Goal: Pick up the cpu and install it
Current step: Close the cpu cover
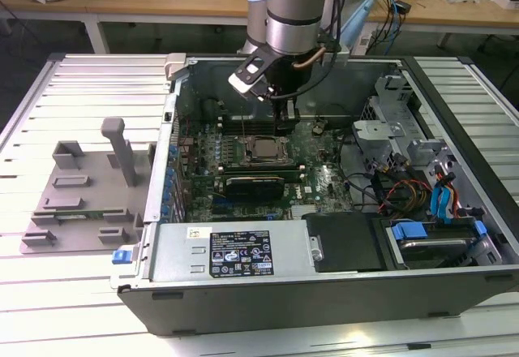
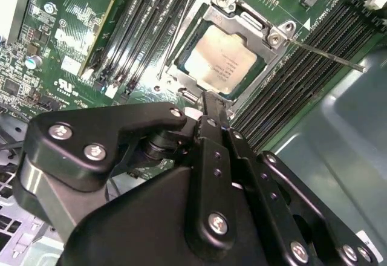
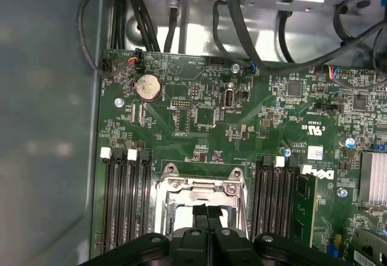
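The exterior view takes in the grey fixture plate (image 1: 81, 199) on the bench (image 1: 81, 81), well apart from the end effector (image 1: 284, 120) inside the open computer case (image 1: 324, 308). The second wrist view shows its fingers (image 2: 211, 133) pressed together, empty, with the cpu (image 2: 222, 60) seated in the socket frame (image 2: 242, 21) just beyond their tips.

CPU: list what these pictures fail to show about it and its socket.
- cpu, second wrist view: its edges lie under the socket frame, so seating cannot be judged.
- First wrist view: the gripper covers half the socket.
- Exterior view: too small to tell whether the frame is clamped.
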Robot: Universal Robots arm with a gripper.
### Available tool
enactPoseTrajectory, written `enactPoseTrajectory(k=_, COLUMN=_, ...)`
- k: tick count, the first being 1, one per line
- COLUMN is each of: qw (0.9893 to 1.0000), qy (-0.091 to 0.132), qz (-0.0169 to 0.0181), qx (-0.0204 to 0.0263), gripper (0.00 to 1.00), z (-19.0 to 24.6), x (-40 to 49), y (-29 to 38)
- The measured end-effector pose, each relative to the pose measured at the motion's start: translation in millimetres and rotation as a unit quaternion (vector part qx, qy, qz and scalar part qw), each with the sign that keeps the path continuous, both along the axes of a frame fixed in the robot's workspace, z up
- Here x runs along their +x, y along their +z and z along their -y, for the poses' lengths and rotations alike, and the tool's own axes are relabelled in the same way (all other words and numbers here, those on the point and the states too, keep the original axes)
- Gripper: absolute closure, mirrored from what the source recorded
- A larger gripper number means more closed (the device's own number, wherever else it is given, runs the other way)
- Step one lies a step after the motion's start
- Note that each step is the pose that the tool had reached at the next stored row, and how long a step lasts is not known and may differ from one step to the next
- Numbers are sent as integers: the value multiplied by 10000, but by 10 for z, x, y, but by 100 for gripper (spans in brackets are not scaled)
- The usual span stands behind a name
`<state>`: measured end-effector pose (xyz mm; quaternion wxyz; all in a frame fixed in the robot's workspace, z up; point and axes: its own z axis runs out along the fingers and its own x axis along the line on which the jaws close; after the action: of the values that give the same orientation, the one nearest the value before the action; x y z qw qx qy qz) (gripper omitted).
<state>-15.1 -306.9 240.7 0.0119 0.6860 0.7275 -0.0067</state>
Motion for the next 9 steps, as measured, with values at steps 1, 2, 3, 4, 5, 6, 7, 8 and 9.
enactPoseTrajectory(k=1, qw=10000, qy=18, qz=0, qx=0, gripper=89, z=0, x=0, y=-1)
enactPoseTrajectory(k=2, qw=9999, qy=151, qz=0, qx=0, gripper=89, z=0, x=0, y=-1)
enactPoseTrajectory(k=3, qw=9996, qy=274, qz=0, qx=0, gripper=89, z=0, x=0, y=-2)
enactPoseTrajectory(k=4, qw=9993, qy=366, qz=0, qx=0, gripper=89, z=0, x=0, y=-3)
enactPoseTrajectory(k=5, qw=9982, qy=595, qz=0, qx=-1, gripper=89, z=0, x=0, y=-4)
enactPoseTrajectory(k=6, qw=9971, qy=755, qz=0, qx=-2, gripper=89, z=0, x=0, y=-6)
enactPoseTrajectory(k=7, qw=9959, qy=902, qz=0, qx=-4, gripper=89, z=0, x=0, y=-8)
enactPoseTrajectory(k=8, qw=9950, qy=994, qz=0, qx=-5, gripper=89, z=0, x=0, y=-9)
enactPoseTrajectory(k=9, qw=9937, qy=1119, qz=-1, qx=-7, gripper=89, z=0, x=0, y=-10)
